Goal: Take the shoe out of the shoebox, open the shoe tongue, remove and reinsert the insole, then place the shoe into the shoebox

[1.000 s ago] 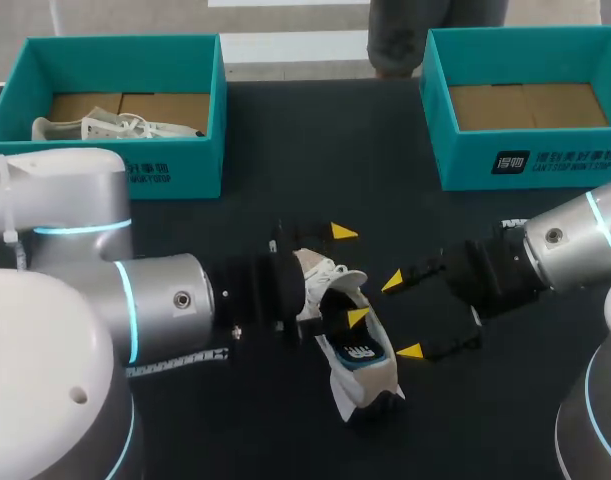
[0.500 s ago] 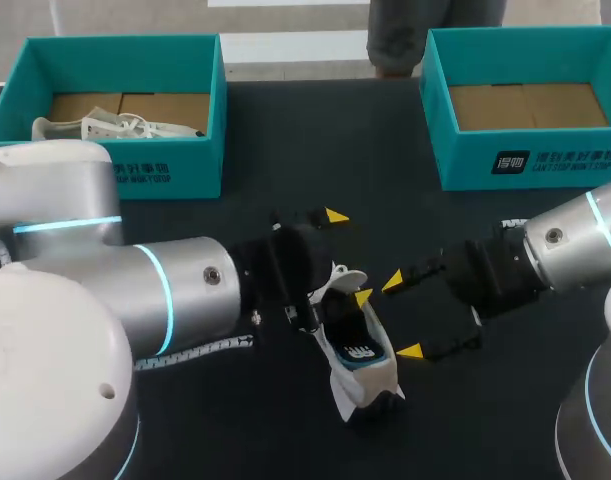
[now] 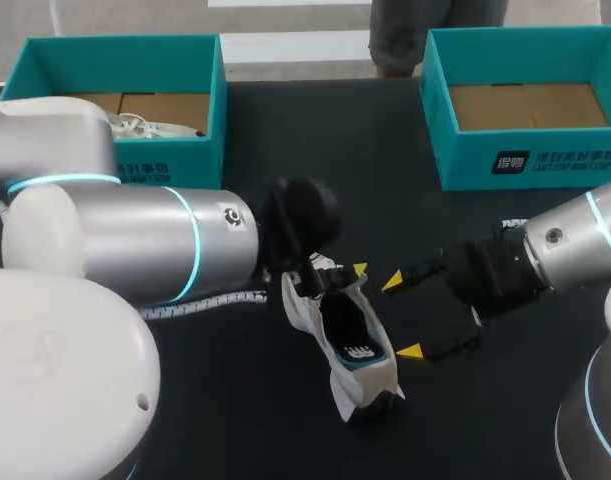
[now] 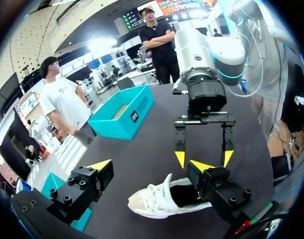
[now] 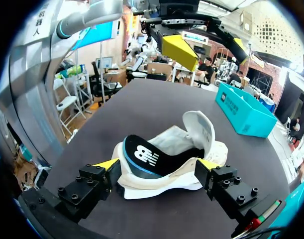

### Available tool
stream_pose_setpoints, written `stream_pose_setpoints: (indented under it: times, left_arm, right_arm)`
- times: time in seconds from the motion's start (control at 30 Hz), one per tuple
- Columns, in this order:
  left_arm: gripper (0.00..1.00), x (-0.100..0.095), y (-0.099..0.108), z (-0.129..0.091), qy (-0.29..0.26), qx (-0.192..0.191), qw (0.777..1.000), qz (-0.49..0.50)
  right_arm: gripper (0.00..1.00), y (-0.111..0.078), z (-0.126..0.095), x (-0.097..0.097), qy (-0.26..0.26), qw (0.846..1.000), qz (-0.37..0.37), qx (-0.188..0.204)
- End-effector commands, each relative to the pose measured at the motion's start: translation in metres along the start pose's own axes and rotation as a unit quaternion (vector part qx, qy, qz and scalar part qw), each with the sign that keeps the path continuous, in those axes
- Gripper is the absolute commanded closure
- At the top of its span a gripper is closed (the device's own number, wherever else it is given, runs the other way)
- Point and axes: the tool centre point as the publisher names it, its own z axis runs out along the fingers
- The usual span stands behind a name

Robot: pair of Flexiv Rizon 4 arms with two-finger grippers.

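So since a second ago our left arm (image 3: pixel 135 250) has rolled over and pushed in above the shoe (image 3: pixel 337 335). Both of its yellow tips showed from above back then. Now just one fingertip (image 3: pixel 359 269) peeks out by the laces, and the other is hidden behind the wrist. The shoe and our right arm (image 3: pixel 575 240) look parked where they were. Going left to right, the left shoebox (image 3: pixel 175 165) is teal with a second shoe (image 3: pixel 145 127) in it, partly covered by our arm in the head view. The left gripper (image 4: pixel 151 166) has its fingers spread wide. From its wrist view one finger is down at the shoe's opening and the other is well off to the side, and we can't tell if anything actually touches. The shoe lies on the black table (image 3: pixel 285 150) between the two boxes, outside both. It's a cream-white sneaker with white laces and a dark inside. The insole (image 5: pixel 142 157) is black with a blue edge and a white logo at the heel, and the tongue (image 5: pixel 199 130) stands up off the opening. The right gripper (image 3: pixel 401 316) is wide open too, with the shoe side-on just ahead of its tips. Contact there is hard to make out. The right shoebox (image 3: pixel 530 160) shows its brown cardboard floor.
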Motion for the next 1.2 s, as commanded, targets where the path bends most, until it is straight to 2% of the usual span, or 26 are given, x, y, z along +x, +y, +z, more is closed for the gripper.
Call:
stream_pose_setpoints:
  times: [0.03, 0.23, 0.33, 0.57, 0.7, 0.87, 0.9, 0.93, 1.0, 1.07, 1.13, 1.2]
  left_arm:
    - [0.0, -0.012, 0.001, 0.003, 0.01, -0.002, 1.0, -0.014]
    - [0.0, -0.021, -0.007, 0.003, 0.011, -0.043, 0.998, -0.035]
    - [0.0, -0.023, -0.003, 0.003, 0.008, -0.057, 0.997, -0.046]
    - [0.0, -0.031, -0.004, -0.01, -0.035, -0.061, 0.993, -0.095]
    - [0.0, -0.034, -0.013, -0.011, -0.013, -0.104, 0.987, -0.124]
    - [0.0, -0.035, -0.009, -0.015, -0.006, -0.144, 0.975, -0.169]
    - [0.0, -0.035, -0.007, -0.015, -0.002, -0.164, 0.971, -0.176]
    - [0.0, -0.036, -0.007, -0.016, -0.006, -0.159, 0.97, -0.183]
    - [0.0, -0.036, -0.005, -0.017, 0.0, -0.18, 0.965, -0.19]
    - [0.0, -0.037, -0.001, -0.018, 0.007, -0.214, 0.956, -0.198]
    - [0.0, -0.038, 0.0, -0.018, 0.028, -0.23, 0.953, -0.195]
    - [0.0, -0.04, 0.002, -0.017, 0.049, -0.27, 0.942, -0.193]
  right_arm:
    - [0.0, 0.001, 0.001, 0.0, 0.0, 1.0, 0.001, 0.003]
    - [0.0, 0.001, 0.001, 0.0, 0.0, 1.0, 0.001, 0.003]
    - [0.0, 0.001, 0.001, 0.0, 0.0, 1.0, 0.001, 0.003]
    - [0.0, 0.001, 0.001, 0.0, 0.0, 1.0, 0.001, 0.003]
    - [0.0, 0.001, 0.001, 0.0, 0.0, 1.0, 0.001, 0.003]
    - [0.0, 0.001, 0.001, 0.0, 0.0, 1.0, 0.001, 0.003]
    - [0.0, 0.001, 0.001, 0.0, 0.0, 1.0, 0.001, 0.003]
    - [0.0, 0.001, 0.001, 0.0, 0.0, 1.0, 0.001, 0.003]
    - [0.0, 0.001, 0.001, 0.0, 0.0, 1.0, 0.001, 0.003]
    - [0.0, 0.001, 0.001, 0.0, 0.0, 1.0, 0.001, 0.003]
    - [0.0, 0.001, 0.001, 0.0, 0.0, 1.0, 0.001, 0.003]
    - [0.0, 0.001, 0.001, 0.0, 0.0, 1.0, 0.001, 0.003]
